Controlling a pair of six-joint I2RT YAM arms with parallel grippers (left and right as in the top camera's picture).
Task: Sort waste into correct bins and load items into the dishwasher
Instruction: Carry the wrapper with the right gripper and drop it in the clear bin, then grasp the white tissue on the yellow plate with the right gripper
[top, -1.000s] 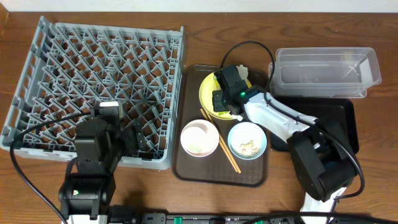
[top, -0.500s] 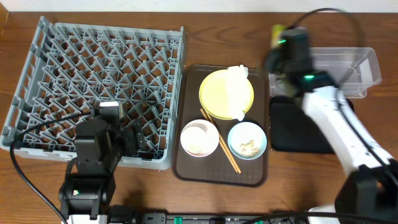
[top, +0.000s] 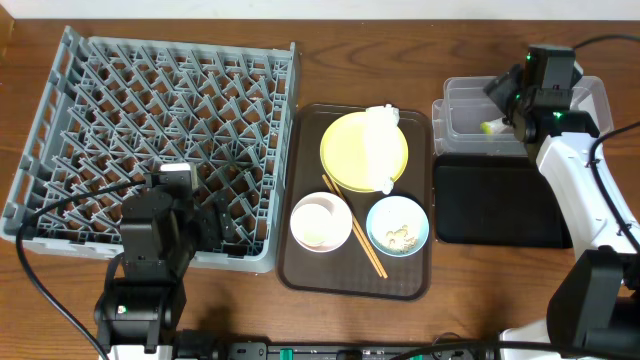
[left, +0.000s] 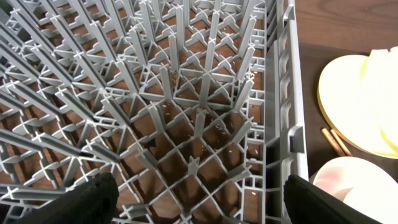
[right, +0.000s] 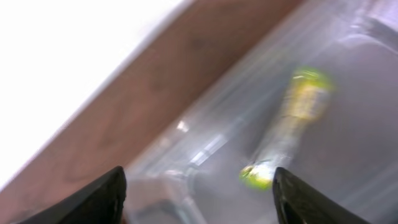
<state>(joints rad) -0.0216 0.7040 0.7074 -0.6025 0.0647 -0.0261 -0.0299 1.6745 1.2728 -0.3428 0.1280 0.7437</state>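
On my left, the rack (top: 150, 120) holds nothing yet. My left gripper (left: 199, 190) hangs over its near right corner, fingers spread wide and empty, exactly as a second ago.

Middle: the brown tray (top: 300, 270) carries the plate (top: 345, 150) with the napkin (top: 380, 150) lying across its right side. In front of it are the pink bowl (top: 320, 222) and the blue bowl (top: 397, 225) with its crumbs (top: 400, 237), and the chopsticks (top: 355, 232) lie slanted between the bowls. None of it has moved.

The change is on the right. A second ago my right gripper (right: 199, 186) was pinched shut down at the plate; now it is over the tub (top: 460, 95) with its fingers apart. The wrapper (right: 292, 106) is out of my grip — a blurred green-and-yellow streak inside the tub, clear of both fingertips. I judge the first piece of waste is sorted. Napkin and crumbs remain, and no dish is loaded.

For room: the tub's front wall sits right against the black tray (top: 495, 205), which touches the brown tray's right edge, so my way back to the plate crosses two rims — I should lift before swinging left. The table edge is just behind the tub. The rack's wall stands hard against the brown tray, a lip every dish must clear.
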